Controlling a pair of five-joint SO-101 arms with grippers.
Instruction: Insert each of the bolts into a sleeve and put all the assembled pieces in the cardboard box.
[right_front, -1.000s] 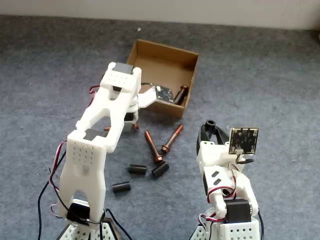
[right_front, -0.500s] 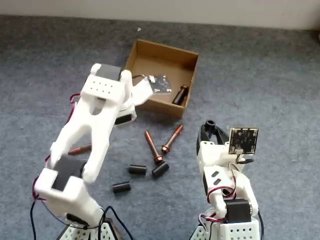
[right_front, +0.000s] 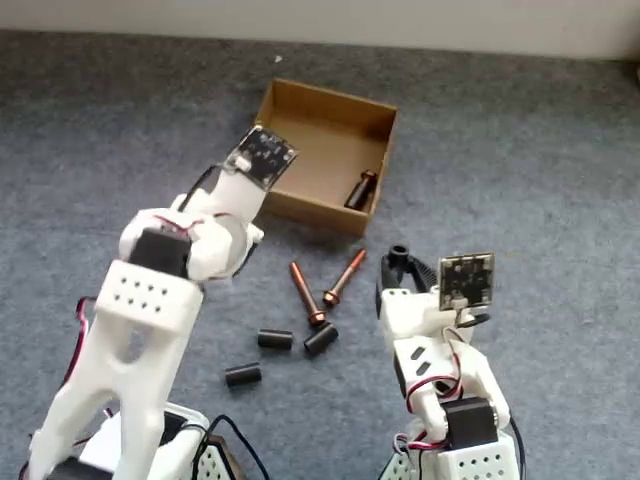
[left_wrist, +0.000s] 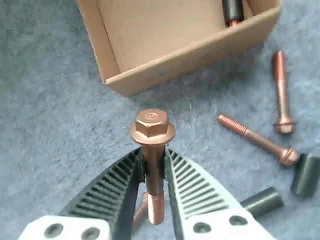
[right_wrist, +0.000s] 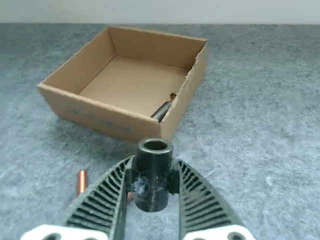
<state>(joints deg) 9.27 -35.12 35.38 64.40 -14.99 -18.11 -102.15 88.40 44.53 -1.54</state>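
The left gripper (left_wrist: 154, 165) has its jaws clamped on the shank of a copper bolt (left_wrist: 153, 131). The hexagon head stands out past the jaw tips. The threaded end points down out of the far side of the jaws, away from the wrist camera.

The right gripper (right_wrist: 154, 167) has its jaws closed on a black sleeve (right_wrist: 153, 185). The sleeve stands about upright and its open bore faces up, free above the jaw tips. In the high view this sleeve (right_front: 400, 252) is on the right side, well apart from the left arm's wrist, which hangs near the front left corner of the cardboard box (right_front: 320, 212). Two loose bolts (right_front: 305, 292) (right_front: 343, 277) lie on the surface between the two arms.

I judge that the coming move depends on the two axes. The bolt's long axis must come in line with the sleeve's bore, with the thread leading. As held now, the threaded end hangs free beneath the jaws, so it can enter the sleeve.

One assembled piece (right_front: 360, 188) is in the box, and three loose sleeves (right_front: 275, 340) (right_front: 320, 339) (right_front: 242, 375) lie on the surface.
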